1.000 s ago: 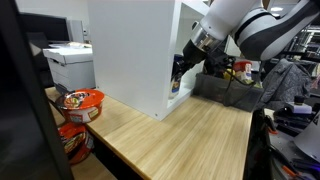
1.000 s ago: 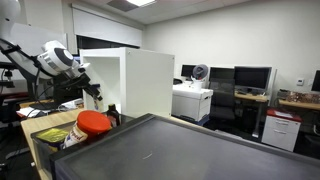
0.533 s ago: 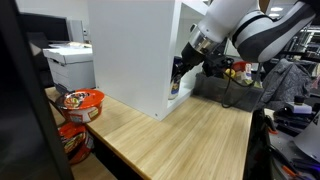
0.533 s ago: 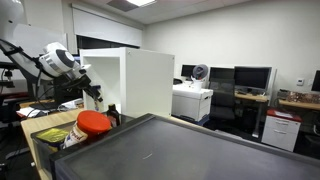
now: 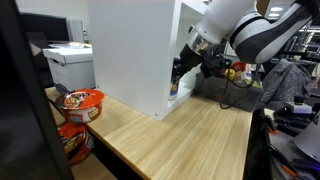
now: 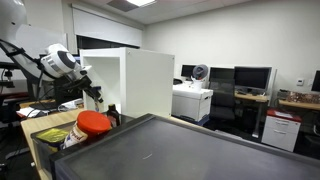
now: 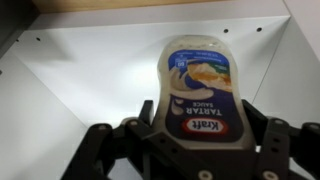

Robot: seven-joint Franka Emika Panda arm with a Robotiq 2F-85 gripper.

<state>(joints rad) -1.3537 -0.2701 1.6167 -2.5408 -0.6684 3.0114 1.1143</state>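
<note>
Scene: a robot arm reaches into the open side of a white cabinet [image 5: 125,50] that stands on a wooden table [image 5: 190,135]
Pincer: the pincer [image 7: 200,122] is clenched on a tartar sauce bottle [image 7: 198,80], with one dark jaw pressed on each side of the bottle's upper body
Pincer seen from outside: in both exterior views it sits just within the cabinet's open side [image 5: 177,72] [image 6: 97,97]
Bottle: inside the cabinet, its printed label facing the wrist camera and its rounded end pointing down toward the cabinet's floor; whether it touches any cabinet surface cannot be told
Grip quality: the jaws look evenly placed about the bottle's middle line, so it probably sits straight and not skewed
Handling advice: the bottle looks soft and smooth, so a firm but moderate squeeze seems best; too hard may buckle it, too light may let it slide
Clearance advice: the cabinet's side walls stand near both jaws, so slow, straight motion along the cabinet's depth should avoid knocks
Outside the cabinet: a red noodle bowl [image 5: 80,99] rests on the table beside the cabinet's closed wall, and a white storage box [image 5: 70,62] stands beyond that wall
</note>
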